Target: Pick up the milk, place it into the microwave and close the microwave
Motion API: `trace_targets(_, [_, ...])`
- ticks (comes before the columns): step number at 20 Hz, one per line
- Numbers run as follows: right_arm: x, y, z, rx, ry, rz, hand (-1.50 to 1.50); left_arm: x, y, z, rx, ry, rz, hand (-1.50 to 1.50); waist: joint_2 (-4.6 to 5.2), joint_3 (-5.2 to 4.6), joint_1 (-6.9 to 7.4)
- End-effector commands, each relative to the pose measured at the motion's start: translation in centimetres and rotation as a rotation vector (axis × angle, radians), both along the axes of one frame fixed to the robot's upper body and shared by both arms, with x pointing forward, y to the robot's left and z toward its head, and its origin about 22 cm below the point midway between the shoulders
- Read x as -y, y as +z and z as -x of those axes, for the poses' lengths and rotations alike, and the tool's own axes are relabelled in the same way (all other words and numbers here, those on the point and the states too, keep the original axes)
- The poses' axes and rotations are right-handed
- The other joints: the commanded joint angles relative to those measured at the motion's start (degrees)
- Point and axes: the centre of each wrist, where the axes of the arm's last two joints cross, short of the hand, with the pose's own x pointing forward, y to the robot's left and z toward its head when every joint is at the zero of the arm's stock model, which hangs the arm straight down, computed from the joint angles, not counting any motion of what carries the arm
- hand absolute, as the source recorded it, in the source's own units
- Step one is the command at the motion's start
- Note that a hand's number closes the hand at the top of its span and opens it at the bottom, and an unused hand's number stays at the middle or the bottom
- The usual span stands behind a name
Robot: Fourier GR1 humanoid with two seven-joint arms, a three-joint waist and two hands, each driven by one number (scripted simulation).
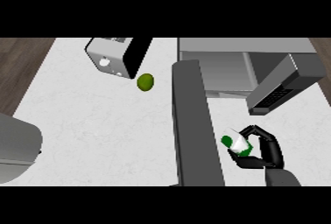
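The milk (237, 144), a small white carton with green marks, is held above the counter at the lower right. My right hand (264, 153) is shut on it, fingers curled over its top and right side and the thumb under it. The microwave (223, 70) stands at the back right with its grey inside showing. Its long dark door (194, 127) swings out toward me, just left of the milk. Its control panel (279, 89) juts out above my hand. My left hand does not show; only a grey object stands on the counter at the left edge.
A silver and black toaster (115, 57) stands at the back left. A green, rounded fruit (146, 82) lies beside it, close to the door's far end. The white counter (97, 131) ends at dark wood flooring on the far left.
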Motion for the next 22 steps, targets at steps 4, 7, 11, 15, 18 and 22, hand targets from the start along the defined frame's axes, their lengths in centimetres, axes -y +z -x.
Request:
trace_targets(4, [-1.7,1.5,-3.6,0.056,0.144,-0.126,1.50,0.2,-0.4,0.3,0.008,-0.007,0.004,-1.50,-0.08,-0.02,-0.13])
trace_targets(7, [-2.8,1.9,-2.8,0.050,0.202,-0.135,1.50,-0.6,-0.6,-0.2,0.009,0.011,0.015,-1.50,-0.23,-0.07,-0.76])
trace_targets(11, [-4.9,5.3,-4.7,0.095,0.175,-0.082,1.50,-0.6,-1.2,0.9,-0.008,0.016,0.012,-1.50,-0.34,-0.11,-0.84])
trace_targets(15, [-6.5,8.8,-7.0,0.084,0.147,-0.038,1.50,-0.4,-0.7,1.9,-0.001,0.009,0.007,-1.50,-0.37,-0.11,-0.67])
trace_targets(18, [-6.4,9.8,-8.5,0.100,0.114,-0.039,1.50,-2.5,-1.0,-0.2,0.005,0.032,0.017,-1.50,-0.15,-0.06,-0.69])
trace_targets(22, [-10.9,12.0,-10.4,0.101,0.120,0.009,1.50,-1.7,-1.3,0.4,-0.008,0.001,0.033,-1.50,-0.18,-0.07,-0.49])
